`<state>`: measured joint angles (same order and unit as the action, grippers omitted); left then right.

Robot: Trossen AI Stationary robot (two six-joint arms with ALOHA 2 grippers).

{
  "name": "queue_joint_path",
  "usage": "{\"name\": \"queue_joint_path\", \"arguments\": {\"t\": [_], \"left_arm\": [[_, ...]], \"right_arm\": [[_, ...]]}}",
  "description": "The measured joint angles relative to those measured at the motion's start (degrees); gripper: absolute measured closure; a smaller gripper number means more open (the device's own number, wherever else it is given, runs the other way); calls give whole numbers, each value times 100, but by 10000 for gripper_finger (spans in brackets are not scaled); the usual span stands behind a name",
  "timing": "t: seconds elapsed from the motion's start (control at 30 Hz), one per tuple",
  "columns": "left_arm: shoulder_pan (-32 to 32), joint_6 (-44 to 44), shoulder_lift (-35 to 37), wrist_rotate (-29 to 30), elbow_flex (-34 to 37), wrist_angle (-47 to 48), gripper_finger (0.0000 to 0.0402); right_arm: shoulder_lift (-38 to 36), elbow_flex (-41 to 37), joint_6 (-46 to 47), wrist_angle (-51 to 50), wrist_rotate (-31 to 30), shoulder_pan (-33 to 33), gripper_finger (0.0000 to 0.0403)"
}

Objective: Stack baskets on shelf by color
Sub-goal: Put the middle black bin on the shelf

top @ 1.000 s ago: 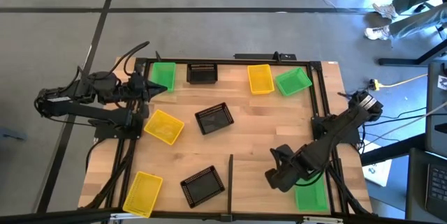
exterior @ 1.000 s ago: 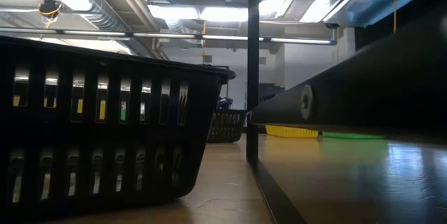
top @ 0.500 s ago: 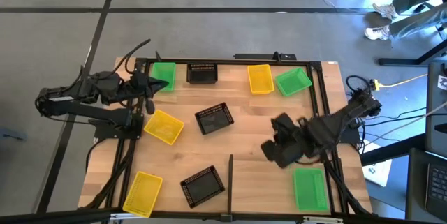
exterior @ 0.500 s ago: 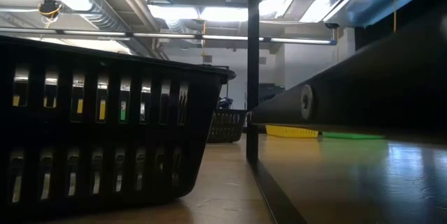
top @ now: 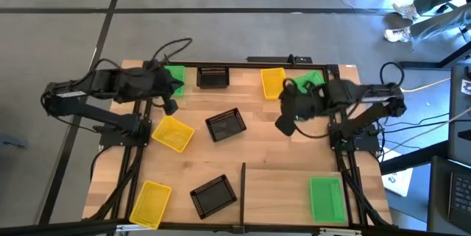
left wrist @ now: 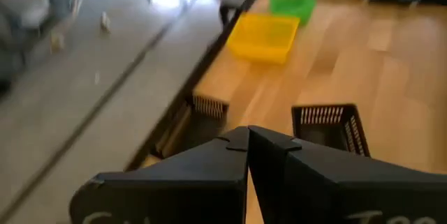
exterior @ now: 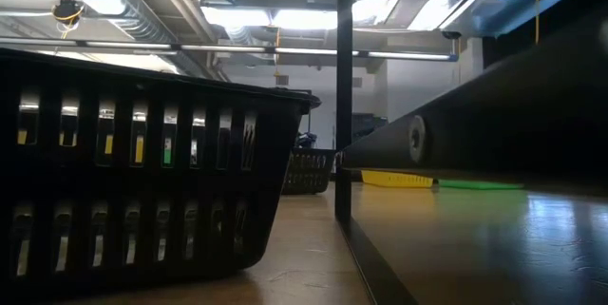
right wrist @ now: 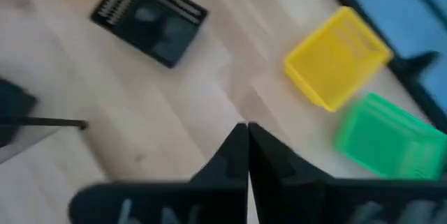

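Nine baskets show in the high view. A green basket (top: 327,198) lies flat on the pale shelf (top: 283,192), whose black bar (top: 243,184) stands at its left edge. On the planked table lie yellow baskets (top: 172,133) (top: 150,204) (top: 274,83), black baskets (top: 226,125) (top: 213,195) (top: 213,76) and green baskets (top: 175,74) (top: 312,81), each green one partly under an arm. My left gripper (top: 170,106) (left wrist: 248,140) hangs shut near the far left green basket. My right gripper (top: 284,125) (right wrist: 246,130) hangs shut near the far yellow basket.
The low view is filled by the near black basket (exterior: 142,162), the bar's post (exterior: 343,86) and the shelf's top (exterior: 475,234). A dark frame (top: 243,65) runs along the table's far edge. Bare planks (top: 257,144) lie mid-table.
My right gripper has swung from above the green basket on the shelf toward the table's far edge, ending beside the far yellow basket; the green basket stays lying on the shelf. My left gripper has moved a little toward the right and far side, by the far left green basket.
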<state>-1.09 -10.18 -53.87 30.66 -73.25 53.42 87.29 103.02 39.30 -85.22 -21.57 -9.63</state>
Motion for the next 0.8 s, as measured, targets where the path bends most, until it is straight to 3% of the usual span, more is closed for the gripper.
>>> {"name": "queue_joint_path", "arguments": {"t": [0.23, 0.43, 0.6, 0.8], "left_arm": [[-215, -1462, -453, -589, -348, 902, 402], [-271, -1975, -507, -772, -344, 1214, 401], [-270, -1982, -494, -776, -344, 1201, 401], [-270, -1980, -485, -776, -344, 1199, 402]], "right_arm": [[213, -22, -1154, 938, 1794, 988, 403], [527, -22, -1169, 1091, 1855, 1525, 403], [868, -22, -1820, 1259, 1881, 1748, 402], [1317, -31, -2007, 1535, 2445, 2017, 369]]}}
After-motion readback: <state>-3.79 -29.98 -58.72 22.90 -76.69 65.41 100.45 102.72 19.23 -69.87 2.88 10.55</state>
